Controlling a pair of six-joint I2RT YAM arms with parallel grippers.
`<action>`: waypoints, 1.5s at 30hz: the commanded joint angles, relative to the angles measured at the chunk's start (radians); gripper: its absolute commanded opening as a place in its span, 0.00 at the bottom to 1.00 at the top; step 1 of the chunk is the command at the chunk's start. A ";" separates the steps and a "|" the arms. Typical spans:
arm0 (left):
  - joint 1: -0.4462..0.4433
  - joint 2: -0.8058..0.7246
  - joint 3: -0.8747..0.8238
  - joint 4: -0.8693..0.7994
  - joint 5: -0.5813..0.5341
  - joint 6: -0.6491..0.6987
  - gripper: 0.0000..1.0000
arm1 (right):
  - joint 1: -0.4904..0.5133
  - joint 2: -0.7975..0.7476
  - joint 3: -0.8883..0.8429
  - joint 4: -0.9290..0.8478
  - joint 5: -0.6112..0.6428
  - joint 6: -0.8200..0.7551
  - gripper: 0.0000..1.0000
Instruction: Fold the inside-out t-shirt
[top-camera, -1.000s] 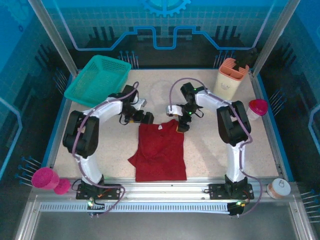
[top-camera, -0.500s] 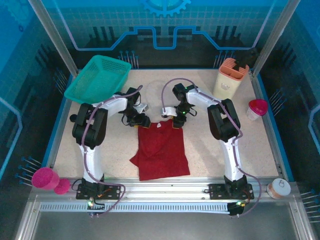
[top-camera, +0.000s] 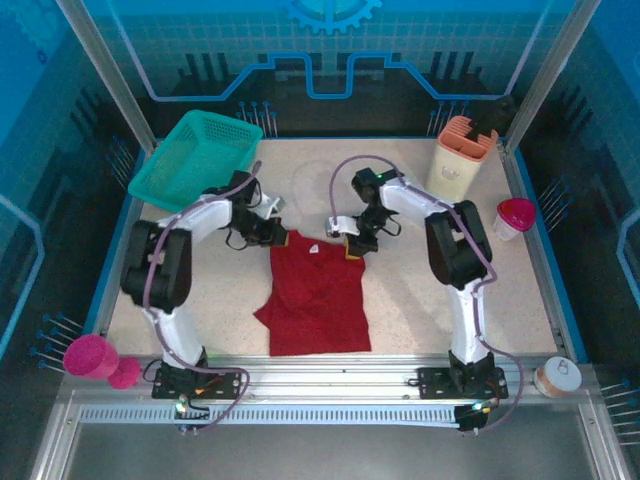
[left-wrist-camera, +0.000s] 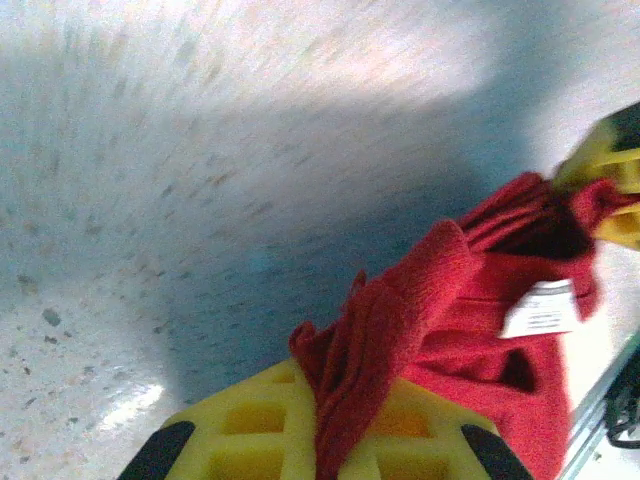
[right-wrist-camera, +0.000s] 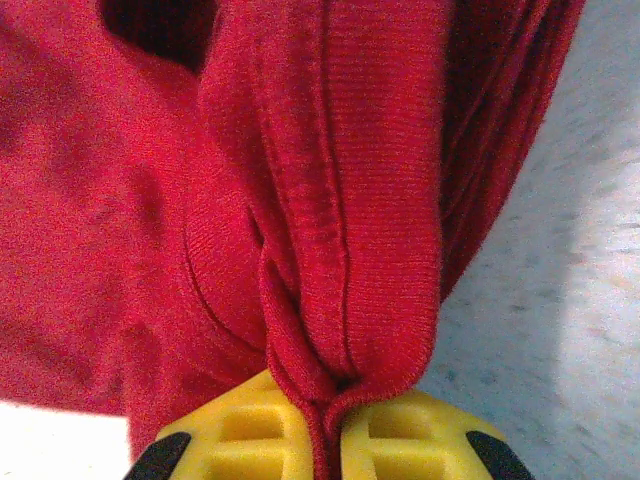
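Both grippers were wide a second ago, now clamped. Left gripper (left-wrist-camera: 330, 410) pinches bunched top-left corner of inside-out t-shirt (top-camera: 318, 295); right gripper (right-wrist-camera: 332, 415) pinches ribbed fold at top-right corner. Shirt's top edge is held up off the table, rest trails mid-table (top-camera: 430, 300), hem toward arm bases. Judgement: grasp made, ready for fold. White tag (left-wrist-camera: 540, 308) at neck, print blurred, unreadable
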 joint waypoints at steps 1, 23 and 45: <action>0.001 -0.214 -0.010 0.218 0.099 0.018 0.00 | -0.029 -0.206 -0.003 0.137 -0.039 0.009 0.00; -0.398 -0.632 -0.893 1.125 -0.249 0.252 0.00 | 0.170 -0.711 -0.726 0.436 0.593 0.033 0.00; -0.228 -0.645 -0.655 0.577 -0.199 -0.071 0.00 | 0.000 -0.527 -0.339 0.097 0.206 0.100 0.00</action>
